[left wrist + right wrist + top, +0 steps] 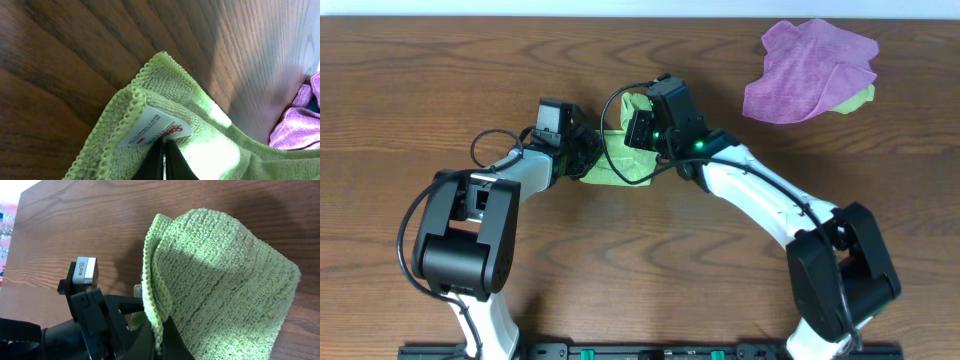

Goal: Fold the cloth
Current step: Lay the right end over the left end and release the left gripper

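Observation:
The lime-green cloth [612, 168] lies bunched at the table's centre, mostly hidden under both wrists in the overhead view. My left gripper [164, 150] is shut on the cloth [210, 135] next to its white label [157, 129], near a stitched corner. My right gripper [161, 337] is shut on the cloth's [220, 290] stitched hem, and the fabric rises from the jaws in a rounded fold. From above, the left gripper [582, 152] and right gripper [640, 128] sit close together over the cloth.
A purple cloth [810, 70] lies crumpled at the back right with a pale yellow-green scrap [857, 98] showing beneath it. It also shows as a purple cloth [300, 125] in the left wrist view. The left arm [90, 315] stands close beside the right gripper.

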`<state>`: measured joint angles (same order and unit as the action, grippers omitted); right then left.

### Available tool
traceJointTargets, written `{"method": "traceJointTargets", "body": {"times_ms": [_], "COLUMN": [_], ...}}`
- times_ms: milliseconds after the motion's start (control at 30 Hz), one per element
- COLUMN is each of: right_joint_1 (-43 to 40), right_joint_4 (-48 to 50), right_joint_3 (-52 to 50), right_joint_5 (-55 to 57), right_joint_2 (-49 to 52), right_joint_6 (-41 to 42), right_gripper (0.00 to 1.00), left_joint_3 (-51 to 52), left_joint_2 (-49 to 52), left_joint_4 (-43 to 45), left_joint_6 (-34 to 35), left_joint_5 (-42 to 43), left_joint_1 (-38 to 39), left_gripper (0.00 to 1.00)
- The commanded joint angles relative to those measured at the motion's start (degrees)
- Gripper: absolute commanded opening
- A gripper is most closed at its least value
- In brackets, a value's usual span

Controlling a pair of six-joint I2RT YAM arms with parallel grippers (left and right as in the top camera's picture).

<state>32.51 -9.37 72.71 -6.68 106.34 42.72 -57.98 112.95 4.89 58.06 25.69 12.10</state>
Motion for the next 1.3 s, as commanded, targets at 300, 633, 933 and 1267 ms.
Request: {"method": "traceJointTargets", "body": {"times_ms": [300, 633, 933, 1267], "right_joint_1": [1.70, 1.70, 1.70, 1.70], "right_joint_4": [0.83, 0.63, -0.52, -0.48], "right_joint_3": [1.92, 2.19, 2.19, 2.21], "right_joint_5": [-1.79, -2.40, -2.40, -2.40], "right_joint_2": [2.45, 2.45, 2.45, 2.45], "right_joint_6": [-1.03, -1.05, -1.25, -1.25], "right_gripper": [0.01, 0.01, 0.01, 0.01], "left_joint_3": [1.81, 1.81, 1.79, 1.79], "left_joint_2": [2.19, 2.12, -0.02, -3.78], "left_joint_4": [-1.18, -1.14, 0.35, 0.44], "left_joint_6": [-1.07, -1.44, -3.96, -6.80], "left_joint_5": [-2.29, -0.59, 0.92, 0.87], "left_joint_1": [-0.24, -0.63, -0.94, -1.14], "left_gripper": [0.06, 0.06, 0.06, 0.06]}}
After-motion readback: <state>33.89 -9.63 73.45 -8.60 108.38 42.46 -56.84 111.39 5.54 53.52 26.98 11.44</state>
